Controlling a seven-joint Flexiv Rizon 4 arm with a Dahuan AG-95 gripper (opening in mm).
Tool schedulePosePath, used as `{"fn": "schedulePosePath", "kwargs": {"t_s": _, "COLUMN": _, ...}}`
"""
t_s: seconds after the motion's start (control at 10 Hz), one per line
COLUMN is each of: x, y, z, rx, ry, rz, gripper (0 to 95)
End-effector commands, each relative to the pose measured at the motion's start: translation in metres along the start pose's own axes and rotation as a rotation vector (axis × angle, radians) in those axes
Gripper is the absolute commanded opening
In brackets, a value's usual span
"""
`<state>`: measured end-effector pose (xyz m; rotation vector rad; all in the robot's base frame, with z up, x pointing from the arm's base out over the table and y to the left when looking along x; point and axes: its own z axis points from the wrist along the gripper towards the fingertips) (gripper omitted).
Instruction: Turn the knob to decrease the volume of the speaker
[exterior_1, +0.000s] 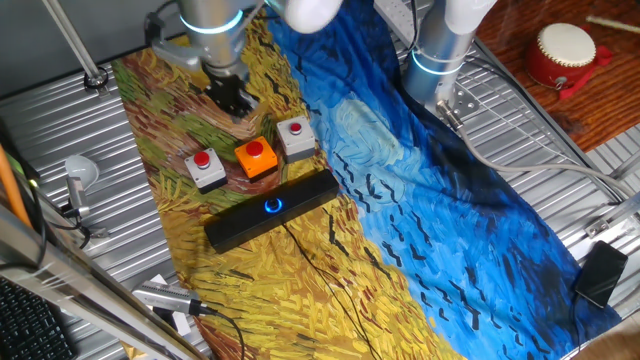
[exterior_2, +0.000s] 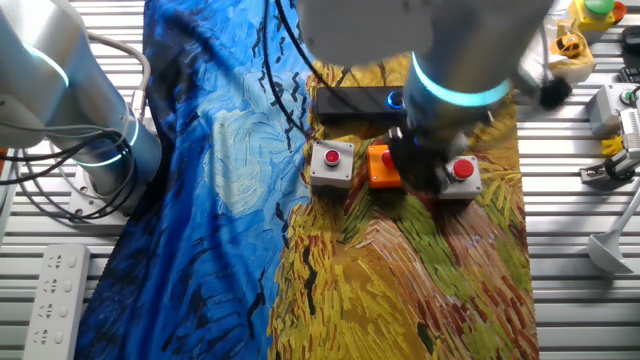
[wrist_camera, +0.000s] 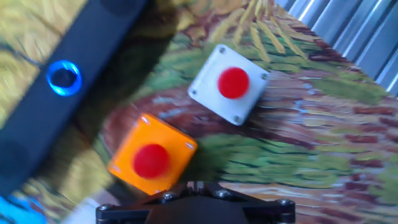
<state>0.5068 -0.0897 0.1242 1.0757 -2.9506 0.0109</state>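
Note:
The speaker is a long black bar lying on the painted cloth, with the knob glowing blue at its middle. My gripper hangs above the cloth behind the row of button boxes, apart from the speaker. In the hand view the speaker runs along the left edge with the knob at upper left, and my gripper shows at the bottom with its fingertips together and nothing between them. In the other fixed view the arm covers part of the speaker, and the knob peeks out beside it.
Three button boxes stand between my gripper and the speaker: a grey one, an orange one and another grey one. A second arm's base stands at the back. A red drum is at far right.

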Motion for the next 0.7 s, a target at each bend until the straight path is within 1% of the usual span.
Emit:
{"fn": "schedulePosePath", "kwargs": {"t_s": 0.1, "x": 0.0121, "y": -0.0311, "z": 0.0133, "rx": -0.027, "ry": -0.028, "rz": -0.110, "gripper": 0.0}}
{"fn": "schedulePosePath", "kwargs": {"t_s": 0.2, "x": 0.0111, "y": -0.0313, "z": 0.0165, "rx": -0.026, "ry": -0.029, "rz": -0.106, "gripper": 0.0}}
{"fn": "schedulePosePath", "kwargs": {"t_s": 0.4, "x": 0.0111, "y": -0.0310, "z": 0.0171, "rx": -0.016, "ry": -0.019, "rz": -0.102, "gripper": 0.0}}
{"fn": "schedulePosePath", "kwargs": {"t_s": 0.6, "x": 0.0116, "y": -0.0307, "z": 0.0174, "rx": -0.015, "ry": -0.018, "rz": -0.095, "gripper": 0.0}}
{"fn": "schedulePosePath", "kwargs": {"t_s": 0.7, "x": 0.0120, "y": -0.0305, "z": 0.0175, "rx": -0.019, "ry": -0.023, "rz": -0.083, "gripper": 0.0}}
